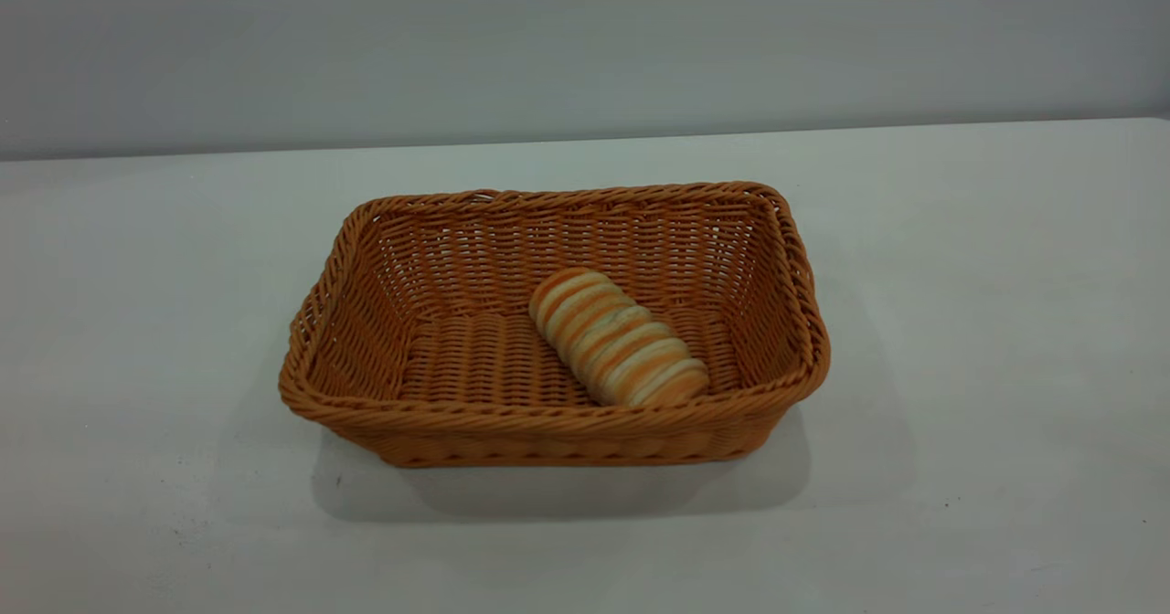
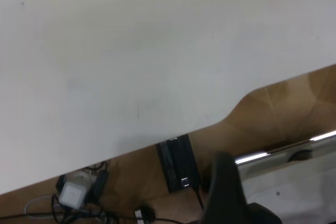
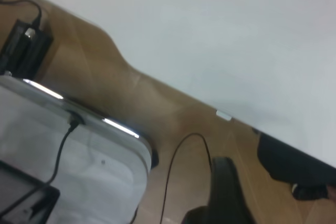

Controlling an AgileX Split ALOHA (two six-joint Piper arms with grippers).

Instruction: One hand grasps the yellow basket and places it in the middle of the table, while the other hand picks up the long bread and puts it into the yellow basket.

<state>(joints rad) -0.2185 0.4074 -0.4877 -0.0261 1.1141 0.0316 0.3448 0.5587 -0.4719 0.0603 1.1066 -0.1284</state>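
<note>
The yellow basket (image 1: 548, 413) stands in the middle of the white table (image 1: 1005, 322) in the exterior view. The long bread (image 1: 617, 337) lies inside it on the woven floor, right of centre, slanting toward the front right corner. Neither arm shows in the exterior view. Only a dark part of my left gripper (image 2: 226, 192) shows in the left wrist view, over the floor beyond the table edge. A dark part of my right gripper (image 3: 226, 192) shows in the right wrist view, also off the table. Nothing is seen held in either.
The left wrist view shows the table top (image 2: 131, 51), a black power box (image 2: 177, 163) and a white adapter (image 2: 73, 195) with cables on the wooden floor. The right wrist view shows a grey-white case (image 3: 79, 171), a thin cable (image 3: 178, 171) and a dark object (image 3: 294, 166).
</note>
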